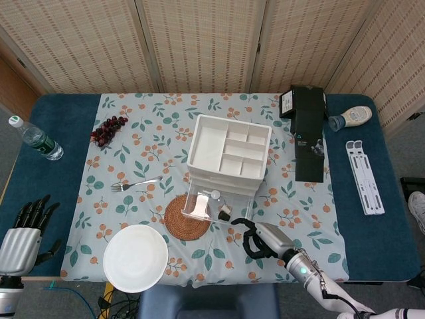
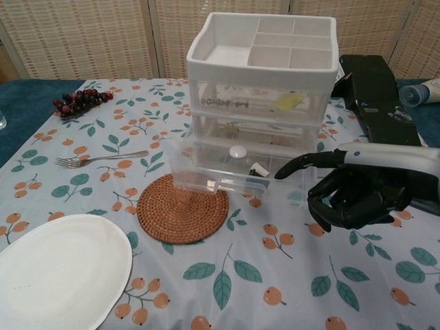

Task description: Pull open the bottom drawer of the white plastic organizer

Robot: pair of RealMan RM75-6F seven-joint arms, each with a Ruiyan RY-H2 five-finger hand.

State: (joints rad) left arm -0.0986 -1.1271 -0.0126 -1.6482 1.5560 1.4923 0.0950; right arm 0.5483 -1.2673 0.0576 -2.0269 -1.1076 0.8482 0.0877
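Because the bottom drawer (image 2: 227, 180) is thin clear plastic, light and flexible, it is best pulled at its front lip; it juts out over the woven mat (image 2: 182, 207). The right hand (image 2: 357, 192), fingers curled with one extended, holds nothing.

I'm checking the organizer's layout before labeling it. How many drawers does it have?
2, stacked under the divided top tray of the white plastic organizer: the top drawer, closed, and the bottom drawer, pulled out toward the woven coaster.

one organizer (image 1: 228, 155), one plate (image 1: 135, 258), one fork (image 1: 135, 184), two bottles (image 1: 36, 139)
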